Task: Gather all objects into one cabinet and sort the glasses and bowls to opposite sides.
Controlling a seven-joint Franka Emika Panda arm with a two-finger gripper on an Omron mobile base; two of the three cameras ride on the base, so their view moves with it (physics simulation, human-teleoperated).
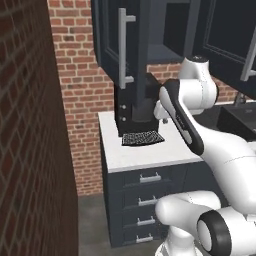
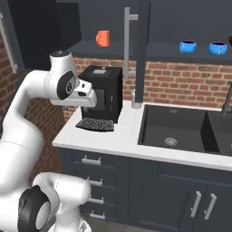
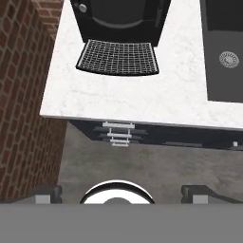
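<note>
The orange cup [image 2: 103, 38] stands on the left of the open cabinet shelf [image 2: 145, 50]. Two blue bowls [image 2: 187, 46] [image 2: 218, 48] sit in another cabinet far to the right, and a reddish-brown sliver at the frame's right edge may be the wide bowl. The cabinet door [image 1: 120, 40], with its long bar handle [image 2: 128, 41], stands swung open. My gripper [image 3: 121, 192] is open and empty, its fingertips [image 3: 48, 192] wide apart. It points down over the counter's front edge, well below the shelf.
A black coffee machine [image 2: 102, 90] with a drip grille [image 3: 117, 57] stands on the white counter [image 3: 142, 99]. A dark sink [image 2: 181, 127] lies to its right. Drawers [image 1: 149, 177] are below, and a brick wall [image 1: 30, 150] closes the left side.
</note>
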